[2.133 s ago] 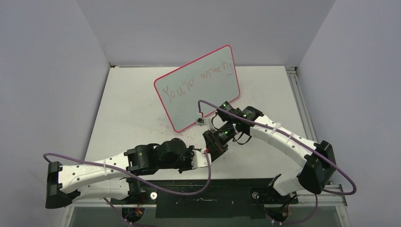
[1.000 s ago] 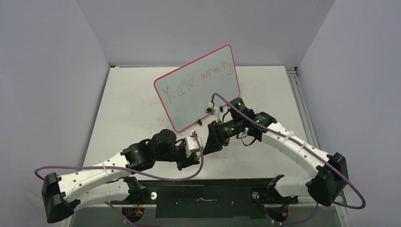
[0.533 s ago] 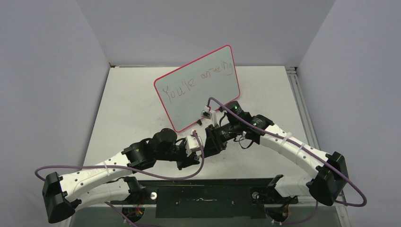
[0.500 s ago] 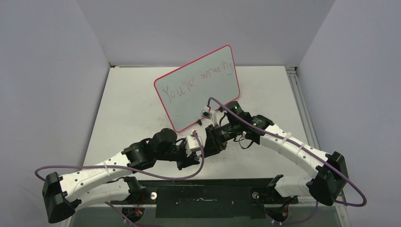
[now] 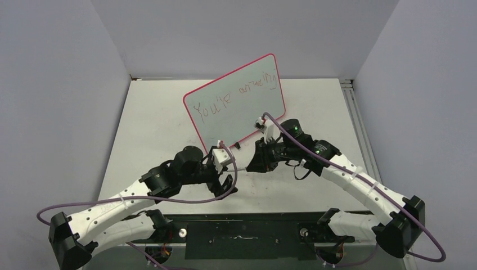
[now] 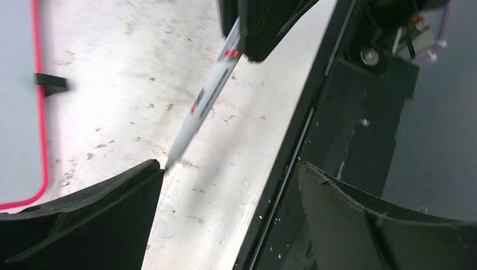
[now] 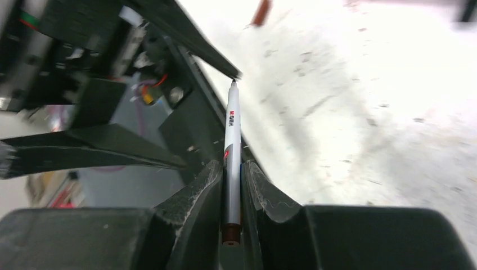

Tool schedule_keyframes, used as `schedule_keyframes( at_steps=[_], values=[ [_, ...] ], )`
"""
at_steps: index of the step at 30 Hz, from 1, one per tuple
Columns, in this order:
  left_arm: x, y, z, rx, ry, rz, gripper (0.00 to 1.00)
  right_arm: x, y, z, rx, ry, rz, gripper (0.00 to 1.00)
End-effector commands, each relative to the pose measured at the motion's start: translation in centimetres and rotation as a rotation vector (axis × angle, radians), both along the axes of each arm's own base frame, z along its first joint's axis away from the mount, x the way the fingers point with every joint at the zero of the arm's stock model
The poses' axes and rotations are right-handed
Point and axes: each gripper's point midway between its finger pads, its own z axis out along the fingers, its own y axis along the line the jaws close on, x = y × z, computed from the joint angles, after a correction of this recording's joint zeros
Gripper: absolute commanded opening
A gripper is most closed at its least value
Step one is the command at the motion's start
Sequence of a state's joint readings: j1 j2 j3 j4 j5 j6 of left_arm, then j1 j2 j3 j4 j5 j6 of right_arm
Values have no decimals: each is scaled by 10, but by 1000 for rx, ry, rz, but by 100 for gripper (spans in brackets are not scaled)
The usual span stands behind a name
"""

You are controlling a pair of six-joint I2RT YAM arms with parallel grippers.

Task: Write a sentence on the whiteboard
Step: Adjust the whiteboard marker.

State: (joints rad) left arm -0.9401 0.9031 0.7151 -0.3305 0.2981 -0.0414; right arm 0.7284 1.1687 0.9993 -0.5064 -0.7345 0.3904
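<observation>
Pinching the marker [image 7: 232, 129] by its blunt end, your right hand [image 7: 232, 169] is gripping it firmly. Your left hand [image 6: 230, 166] is gaping wide, holding nothing. You should be backing the left hand away before swinging the pointed end round to the whiteboard [image 5: 250, 115] just beside the right hand, under the sentence [image 5: 236, 93], which is reading roughly "You're amazing". The marker's red label is blurring past reading.

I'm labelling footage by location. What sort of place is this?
Likely a robotics lab test cell: a left arm and a right arm bolted to a scuffed white table, plain grey partition walls around it, and a pink-rimmed whiteboard propped up.
</observation>
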Motion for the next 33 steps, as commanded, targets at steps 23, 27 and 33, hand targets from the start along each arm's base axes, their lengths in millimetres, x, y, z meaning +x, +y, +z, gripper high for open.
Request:
schedule_keyframes(
  at_steps=[23,27,33],
  values=[
    [151,156,116,-341,-80,773,94,120,-68,57,58,-606,-493,5],
    [160,159,101,-388,-40,708,94,120,-52,51,104,-604,-431,5],
    [175,168,76,-389,19,694,94,117,-31,43,166,-594,-359,5]
  ],
)
